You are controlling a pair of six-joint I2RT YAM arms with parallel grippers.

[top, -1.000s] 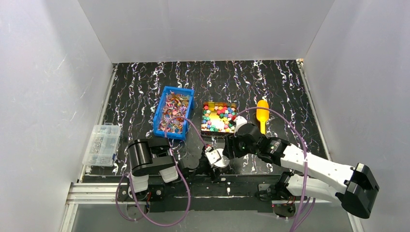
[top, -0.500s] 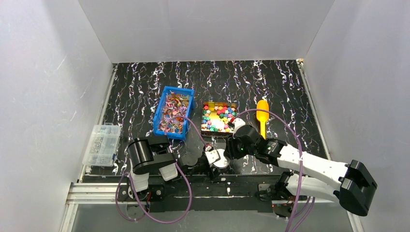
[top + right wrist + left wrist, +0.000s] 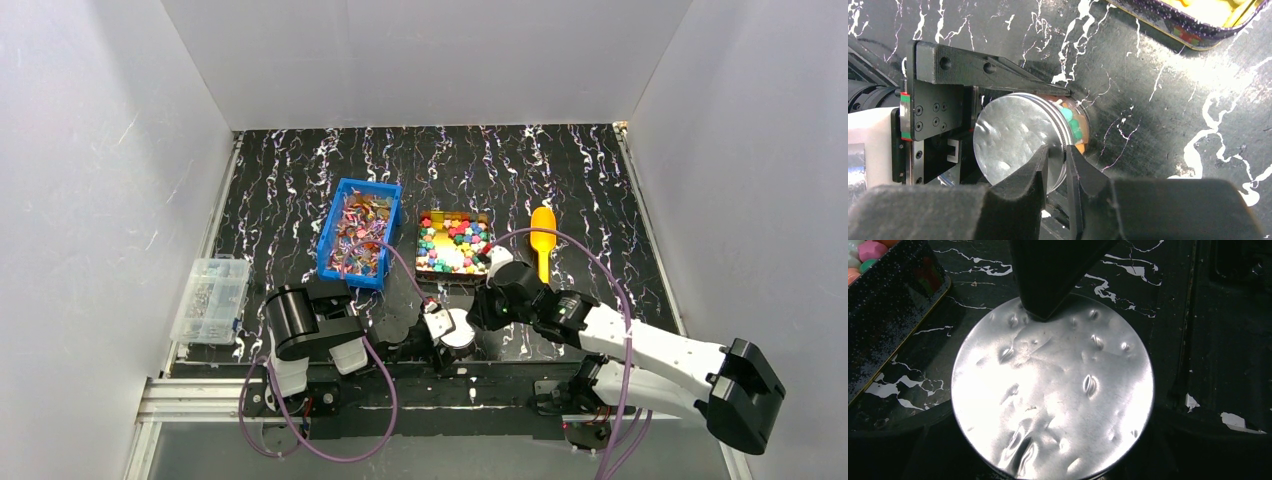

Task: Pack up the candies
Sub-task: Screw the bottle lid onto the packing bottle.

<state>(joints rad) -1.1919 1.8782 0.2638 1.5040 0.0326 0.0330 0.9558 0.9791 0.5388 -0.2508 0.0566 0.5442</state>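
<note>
**Lid going on one jar, plenty left to pack**

You are closing out one fill, not the whole job. Your left gripper (image 3: 432,330) is holding the jar (image 3: 1083,136) just in front of the arm bases, with its fingers closed against the jar's sides. Your right gripper (image 3: 1058,156) is pinching the rim of the metal lid (image 3: 1015,137). Its fingers are drawn almost together, with only the lid's edge between them.

Some candies (image 3: 1069,117) are already sitting inside the jar and showing through its clear wall just under the lid. The lid is covering the mouth, but from these views it is hard to say whether it is fully seated or only resting there.

Most of the work is waiting for you. The blue bin (image 3: 326,245) is holding a heap of wrapped sweets (image 3: 358,232), and the tin tray (image 3: 1168,26) beside it is carrying many chunky sweets (image 3: 455,240). The yellow scoop (image 3: 542,238) is lying just beside the tray.
</note>
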